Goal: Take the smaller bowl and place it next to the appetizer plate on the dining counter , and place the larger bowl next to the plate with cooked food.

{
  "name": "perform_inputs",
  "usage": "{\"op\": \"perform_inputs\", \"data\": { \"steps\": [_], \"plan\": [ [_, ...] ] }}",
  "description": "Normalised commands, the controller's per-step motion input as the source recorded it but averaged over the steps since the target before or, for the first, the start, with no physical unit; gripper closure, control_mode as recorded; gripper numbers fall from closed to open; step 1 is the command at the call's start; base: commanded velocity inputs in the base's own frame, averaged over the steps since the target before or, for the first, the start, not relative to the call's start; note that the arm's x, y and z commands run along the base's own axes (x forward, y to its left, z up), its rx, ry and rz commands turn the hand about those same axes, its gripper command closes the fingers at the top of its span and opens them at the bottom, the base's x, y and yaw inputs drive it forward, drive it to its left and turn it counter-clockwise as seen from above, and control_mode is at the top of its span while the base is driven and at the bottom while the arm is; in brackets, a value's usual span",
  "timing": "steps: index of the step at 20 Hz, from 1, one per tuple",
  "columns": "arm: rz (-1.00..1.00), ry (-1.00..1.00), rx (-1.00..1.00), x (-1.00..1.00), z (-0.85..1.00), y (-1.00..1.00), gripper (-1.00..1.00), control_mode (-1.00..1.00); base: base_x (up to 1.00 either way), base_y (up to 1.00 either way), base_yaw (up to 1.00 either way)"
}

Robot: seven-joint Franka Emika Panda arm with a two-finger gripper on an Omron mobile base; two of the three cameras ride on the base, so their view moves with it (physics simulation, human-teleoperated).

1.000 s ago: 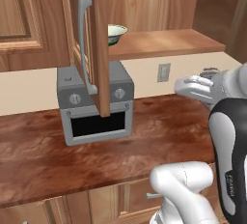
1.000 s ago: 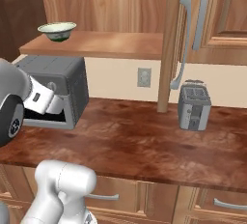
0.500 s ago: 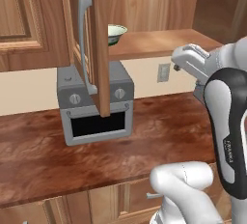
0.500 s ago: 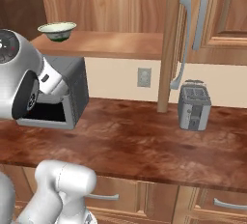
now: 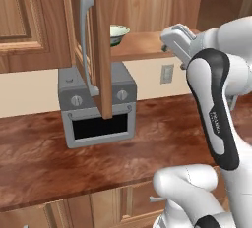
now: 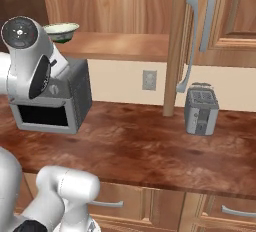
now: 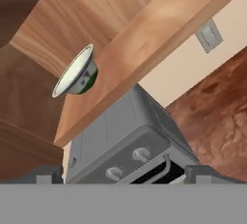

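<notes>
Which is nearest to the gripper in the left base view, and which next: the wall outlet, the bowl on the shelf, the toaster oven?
1. Wall outlet: just below the gripper, on the wall.
2. Bowl: to its left, on the cabinet shelf.
3. Toaster oven: lower left, on the counter.

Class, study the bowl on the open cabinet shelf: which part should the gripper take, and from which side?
Probably the bowl's rim nearest the shelf's front edge, approached from the open front. It stands upright, mouth up, its flared rim exposed; the cabinet's back lies behind it.
</notes>
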Motion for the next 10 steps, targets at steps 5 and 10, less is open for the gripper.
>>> {"op": "perform_inputs", "data": {
  "steps": [5,10],
  "plan": [
    [0.00,-0.05,0.00,0.58,0.01,0.41,-1.00,-1.00,0.00,0.00,0.00],
    [0.00,-0.03,-0.05,0.52,0.21,0.14,-1.00,-1.00,0.00,0.00,0.00]
  ]
}}
